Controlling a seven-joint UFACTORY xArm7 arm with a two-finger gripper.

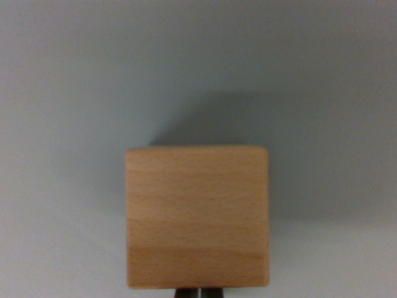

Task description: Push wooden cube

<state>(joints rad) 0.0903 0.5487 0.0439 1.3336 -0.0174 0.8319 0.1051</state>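
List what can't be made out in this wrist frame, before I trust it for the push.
- Gripper: wrist view, only two dark fingertips show; the bottom edge cuts off the rest.
- Contact with the wooden cube: the fingertips sit at its lower edge; touching or not is unclear.
- Cube's far side: hidden by the cube itself.
- Grey surface: its edges lie outside the frame.

no text, label, brand mark, number or sign can be read anywhere in the wrist view. the faces of the wooden cube show only bare grain, and the pale surface around the cube carries no writing either.
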